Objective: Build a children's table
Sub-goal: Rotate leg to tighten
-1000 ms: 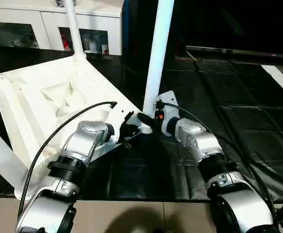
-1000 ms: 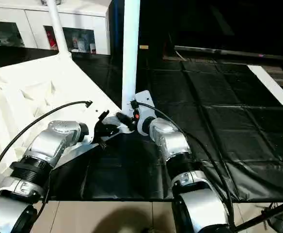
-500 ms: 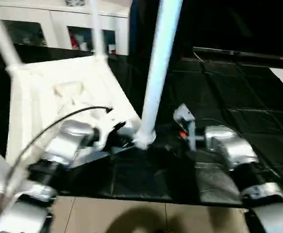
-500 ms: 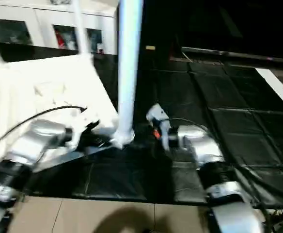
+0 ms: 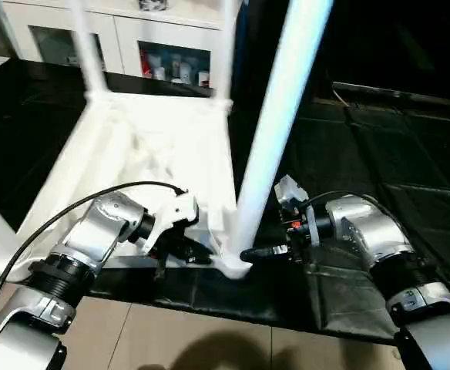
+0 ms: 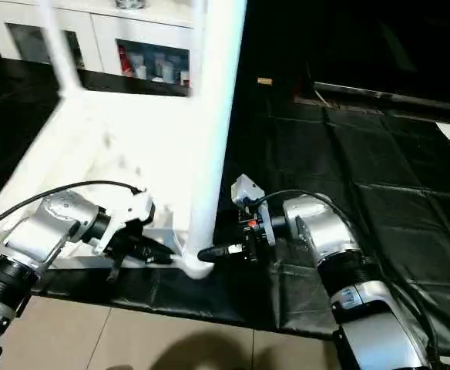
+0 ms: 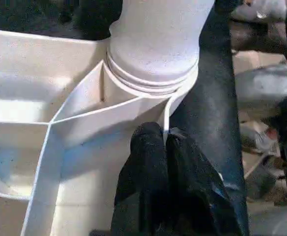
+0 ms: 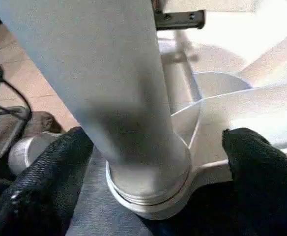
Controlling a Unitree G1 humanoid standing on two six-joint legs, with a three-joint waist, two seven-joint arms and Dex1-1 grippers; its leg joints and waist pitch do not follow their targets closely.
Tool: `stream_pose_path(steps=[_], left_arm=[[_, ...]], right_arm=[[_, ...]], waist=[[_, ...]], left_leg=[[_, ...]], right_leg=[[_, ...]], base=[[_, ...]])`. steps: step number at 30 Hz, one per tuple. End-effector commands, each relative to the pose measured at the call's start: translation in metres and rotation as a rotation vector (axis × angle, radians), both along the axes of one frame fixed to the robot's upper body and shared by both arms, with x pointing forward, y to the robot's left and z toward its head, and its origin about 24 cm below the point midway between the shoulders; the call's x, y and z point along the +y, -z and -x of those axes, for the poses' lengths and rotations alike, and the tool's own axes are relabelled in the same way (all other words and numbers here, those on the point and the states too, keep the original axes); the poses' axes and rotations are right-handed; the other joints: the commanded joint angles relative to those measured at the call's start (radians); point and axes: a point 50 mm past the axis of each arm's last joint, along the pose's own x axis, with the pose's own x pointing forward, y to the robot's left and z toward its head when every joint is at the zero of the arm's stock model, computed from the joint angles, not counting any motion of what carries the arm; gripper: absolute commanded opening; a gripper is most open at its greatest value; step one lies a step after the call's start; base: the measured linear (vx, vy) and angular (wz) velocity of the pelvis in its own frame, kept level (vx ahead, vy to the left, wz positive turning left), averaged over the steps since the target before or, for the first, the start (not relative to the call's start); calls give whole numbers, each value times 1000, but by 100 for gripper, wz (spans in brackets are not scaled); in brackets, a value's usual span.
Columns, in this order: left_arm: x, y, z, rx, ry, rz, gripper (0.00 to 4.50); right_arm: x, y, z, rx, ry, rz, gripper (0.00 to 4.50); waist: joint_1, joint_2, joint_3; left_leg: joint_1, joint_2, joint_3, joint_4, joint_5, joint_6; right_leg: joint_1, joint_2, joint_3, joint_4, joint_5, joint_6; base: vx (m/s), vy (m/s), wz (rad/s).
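The children's table lies upside down, its white ribbed top (image 5: 156, 146) facing up on a black mat. A long white leg (image 5: 275, 131) stands in the near corner socket (image 7: 153, 73). Other legs (image 5: 86, 54) rise from the far corners. My left gripper (image 7: 165, 142) is shut on a thin rib of the top, right beside that socket. My right gripper (image 8: 153, 162) is open, with one black finger (image 8: 50, 167) on each side of the leg's base and not touching it.
A white glass-door cabinet (image 5: 171, 46) stands behind the table. The black mat (image 5: 379, 154) runs off to the right. Beige floor tiles (image 5: 171, 339) lie in front of it. Black cables loop over both silver forearms.
The camera has swung, so the whole picture has shifted. My right gripper has opened wider and now straddles the leg's base. My left gripper keeps its hold on the rib.
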Motion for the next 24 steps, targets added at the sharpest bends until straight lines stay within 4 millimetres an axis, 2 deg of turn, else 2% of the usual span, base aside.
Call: stream_pose_path(steps=[1,6,9,14,19,24], left_arm=[[-10,-1,5,14,89,1,0],[-11,0,6,10,103,-1,0],[-11,0,7,8,110,-3,0],[-10,1,7,4,111,-11,0],[-9,2,6,2,108,-15,0],[-9,2,6,0,105,-17,0]], right_arm=[[1,-5,-2,-12,-31,-8,403],[4,-4,-1,-11,-47,-27,358],[6,-4,-1,-12,-51,-43,325],[8,-4,0,-4,-64,-48,298],[10,-3,0,-4,-71,-63,240],[12,-3,1,-1,-75,-70,214]], waist=[[-7,8,-70],[-7,5,-69],[-7,7,-69],[-7,7,-70],[-7,8,-70],[-9,9,-69]], left_leg=[[-12,-30,36,-72,-199,31],[-13,-31,37,-71,-197,27],[-13,-31,36,-72,-195,26],[-14,-30,36,-72,-187,27],[-13,-31,36,-71,-195,25],[-13,-31,36,-71,-199,24]], right_leg=[[71,-31,36,-57,-351,-171],[71,-31,37,-56,-358,-169],[71,-31,38,-55,-360,-168],[72,-30,38,-52,-337,-174],[72,-31,38,-54,-353,-170],[72,-31,38,-56,-364,-166]], base=[[0,0,0],[0,0,0],[0,0,0],[0,0,0],[0,0,0],[0,0,0]])
